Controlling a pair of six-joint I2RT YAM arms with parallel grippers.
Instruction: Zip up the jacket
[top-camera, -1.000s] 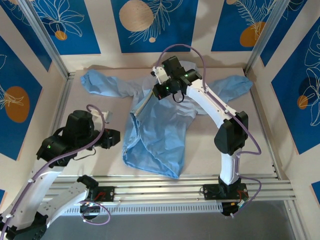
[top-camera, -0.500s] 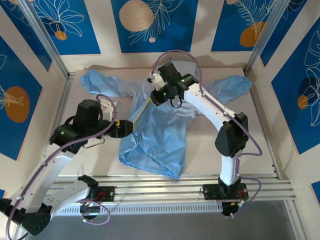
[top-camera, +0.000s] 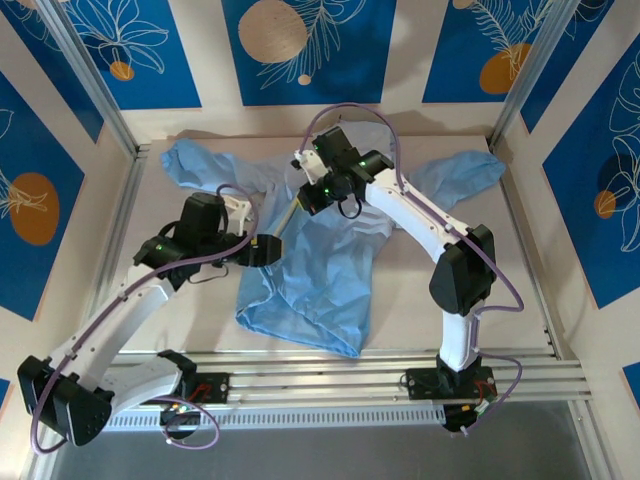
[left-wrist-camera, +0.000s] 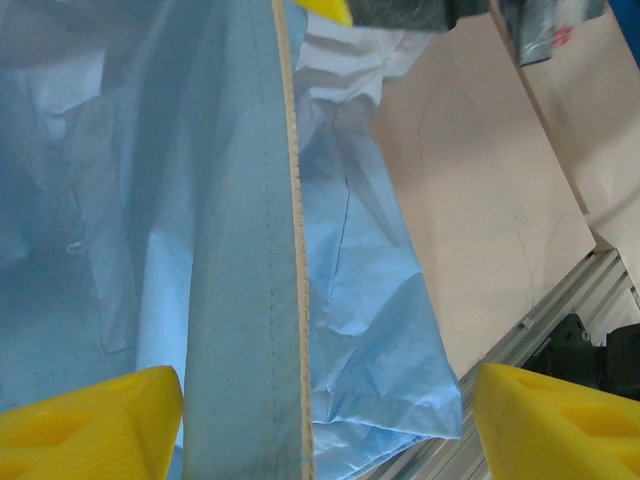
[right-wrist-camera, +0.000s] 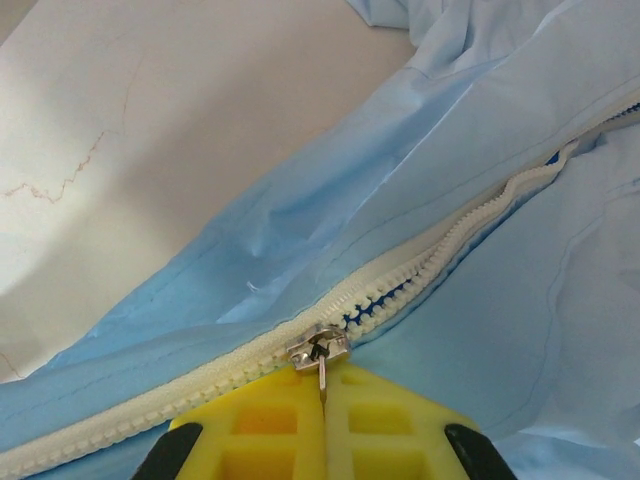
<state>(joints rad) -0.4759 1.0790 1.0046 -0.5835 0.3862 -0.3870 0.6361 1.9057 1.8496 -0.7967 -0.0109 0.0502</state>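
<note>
The light-blue jacket (top-camera: 330, 265) lies spread on the table, sleeves out to both sides. My right gripper (top-camera: 303, 200) is over its upper front. In the right wrist view this gripper (right-wrist-camera: 325, 400) is shut on the metal pull of the zipper slider (right-wrist-camera: 318, 350). The white zipper (right-wrist-camera: 150, 410) is joined to the slider's left, and its teeth (right-wrist-camera: 450, 235) part to the right. My left gripper (top-camera: 268, 250) hangs open over the jacket's left front. In the left wrist view the pale zipper edge (left-wrist-camera: 297, 300) runs between its yellow fingertips (left-wrist-camera: 90, 420), untouched.
The jacket's left sleeve (top-camera: 200, 165) and right sleeve (top-camera: 465, 170) reach toward the side walls. An aluminium rail (top-camera: 380, 365) runs along the near table edge, just below the hem (top-camera: 300, 330). Bare tabletop (top-camera: 480, 280) lies right of the jacket.
My left arm has swung right, from beside the jacket to over its left front. The right gripper has shifted slightly left with the zipper pull. The jacket's lower left edge has drawn leftward.
</note>
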